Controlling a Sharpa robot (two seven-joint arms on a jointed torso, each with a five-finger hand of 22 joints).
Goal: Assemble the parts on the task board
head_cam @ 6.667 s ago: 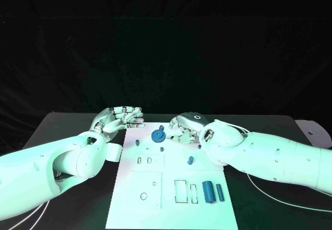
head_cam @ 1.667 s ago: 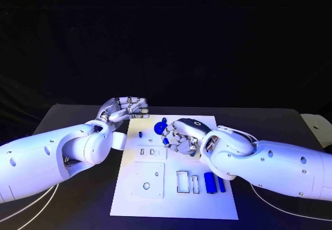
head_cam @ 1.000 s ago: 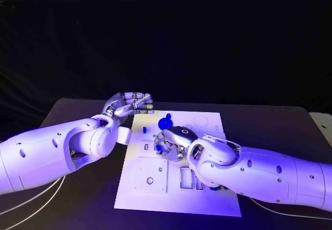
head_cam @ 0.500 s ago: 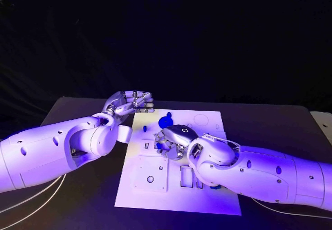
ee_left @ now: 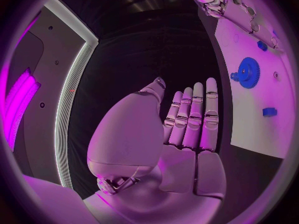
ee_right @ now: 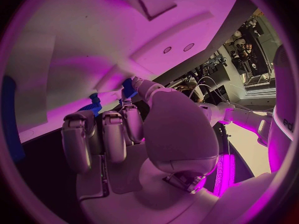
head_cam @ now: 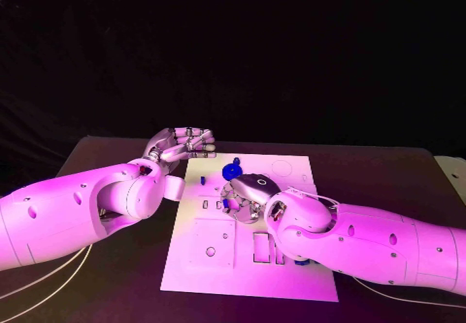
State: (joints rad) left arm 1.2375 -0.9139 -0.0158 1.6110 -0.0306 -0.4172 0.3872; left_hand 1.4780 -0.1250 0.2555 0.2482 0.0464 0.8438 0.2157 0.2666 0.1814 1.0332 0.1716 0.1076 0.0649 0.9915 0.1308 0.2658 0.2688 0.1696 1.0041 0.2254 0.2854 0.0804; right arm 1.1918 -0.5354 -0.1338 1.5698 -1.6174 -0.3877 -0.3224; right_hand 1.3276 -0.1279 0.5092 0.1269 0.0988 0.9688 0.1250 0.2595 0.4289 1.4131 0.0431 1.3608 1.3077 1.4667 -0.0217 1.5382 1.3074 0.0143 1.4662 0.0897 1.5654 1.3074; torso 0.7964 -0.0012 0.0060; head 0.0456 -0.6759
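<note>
The white task board (head_cam: 199, 277) lies lengthwise in the middle of the black table. A blue gear (head_cam: 231, 169) (ee_left: 248, 72) stands near its far end, with a small blue peg (head_cam: 202, 180) (ee_left: 268, 111) to its left. My right hand (head_cam: 246, 196) (ee_right: 124, 134) is above the board's middle, fingers curled. A small blue part (head_cam: 225, 202) (ee_right: 129, 87) sits pinched at its fingertips. Whether the part is clear of the board I cannot tell. My left hand (head_cam: 184, 145) (ee_left: 184, 127) hovers off the board's far left corner, fingers stretched out side by side and holding nothing.
Rectangular slots (head_cam: 260, 247) and a round hole (head_cam: 211, 252) mark the board's near half. A long blue part (head_cam: 302, 262) (ee_right: 9, 114) peeks out under my right forearm. Bare black table (head_cam: 388, 175) runs along both sides of the board.
My right hand has come from beside the gear toward me to the board's middle; over the last second it hardly moves. The left hand stays put.
</note>
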